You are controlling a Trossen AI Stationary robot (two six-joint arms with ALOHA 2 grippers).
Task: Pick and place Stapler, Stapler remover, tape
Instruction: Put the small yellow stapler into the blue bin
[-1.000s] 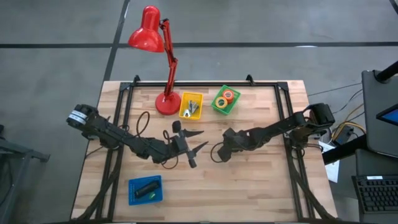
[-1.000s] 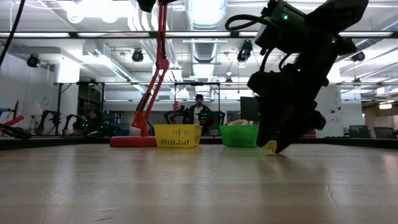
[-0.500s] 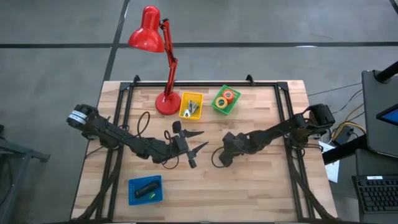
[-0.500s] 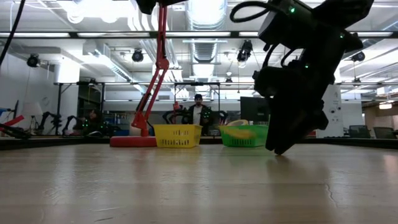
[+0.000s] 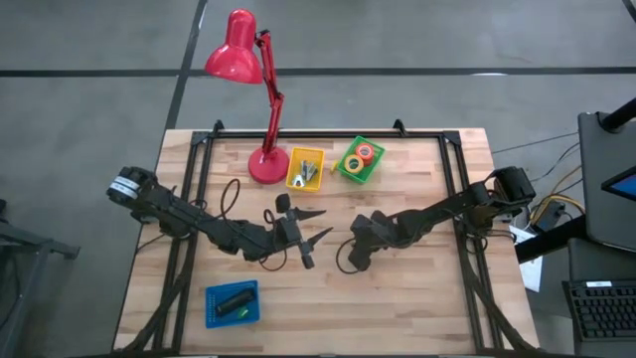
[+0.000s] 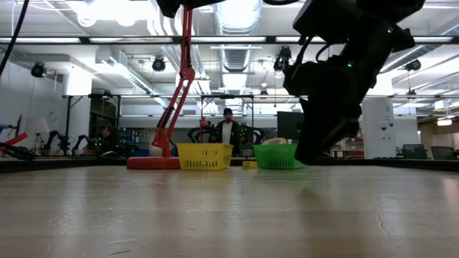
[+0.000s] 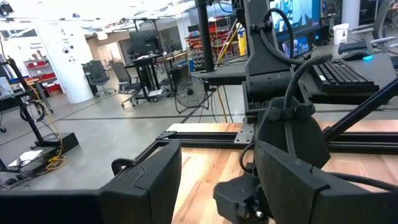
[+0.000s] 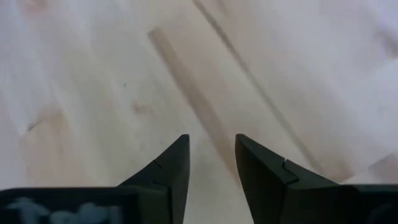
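The black stapler (image 5: 233, 300) lies in a blue tray (image 5: 212, 308) near the table's front left. Orange and yellow tape rolls (image 5: 359, 156) sit in a green basket (image 5: 374, 171) at the back. Beside it, a yellow basket (image 5: 294, 179) holds small metal pieces (image 5: 309, 171); whether they are the stapler remover I cannot tell. A small yellow piece (image 6: 249, 165) lies between the two baskets. At mid-table my right gripper (image 5: 347, 261) slants down over bare wood, a narrow empty gap between its fingers (image 8: 212, 146). My left gripper (image 5: 320, 223) stands open and level to its left.
A red desk lamp (image 5: 266, 164) stands at the back, left of the yellow basket, its arm reaching up and away. A black frame (image 5: 328, 132) runs along the far and side edges. Bare wood lies between the grippers and the near edge.
My right gripper has lifted slightly off the table and rolled about its own axis. The small yellow piece that lay at its fingertips is gone from there. A yellow piece now shows farther back, between the two baskets.
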